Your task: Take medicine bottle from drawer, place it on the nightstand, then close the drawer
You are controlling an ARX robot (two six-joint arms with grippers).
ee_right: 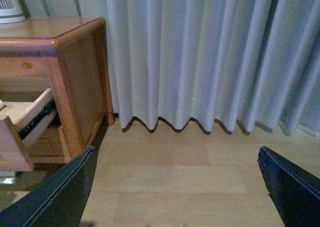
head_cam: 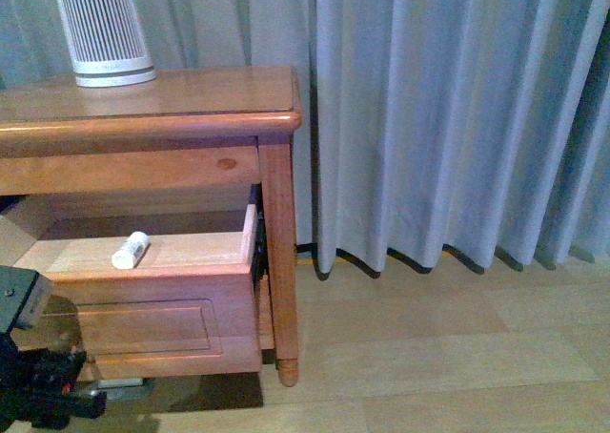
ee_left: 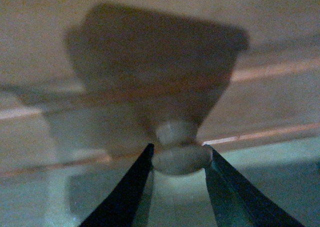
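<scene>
Curtain: A pale grey-blue pleated curtain (head_cam: 448,118) hung behind and to the right of the furniture, reaching the floor.
Floor: Light wood planks (head_cam: 457,357) lay bare under your right arm.
Nightstand: The honey-brown nightstand (head_cam: 191,94) stood at the left of the front view, its glossy top mostly free.
Drawer: The upper drawer (head_cam: 152,323) stood well out, showing its pale inside.
Slatted device: A white tapered device (head_cam: 103,23) stood at the back of the top.
Right gripper: Your right gripper (ee_right: 175,151) hung spread wide over the floor beside the nightstand, holding nothing.
Left gripper: In the blurred left wrist view, your left gripper (ee_left: 180,152) had its dark fingers (ee_left: 135,187) drawn in on either side of the knob (ee_left: 181,158), apparently touching it.
Medicine bottle: The medicine bottle (head_cam: 131,250) lay on its side on the drawer floor, just behind the front panel, apart from both grippers.
Risk, rolling: Lying down, the bottle would likely roll if you jolted the drawer when letting go of the knob.
Risk, grasp: An off-centre pinch could squirt it away.
Risk, clearance: Reaching in under the overhanging top, your arm could strike its edge.
Risk, placing: Setting down near the device could knock either over.
</scene>
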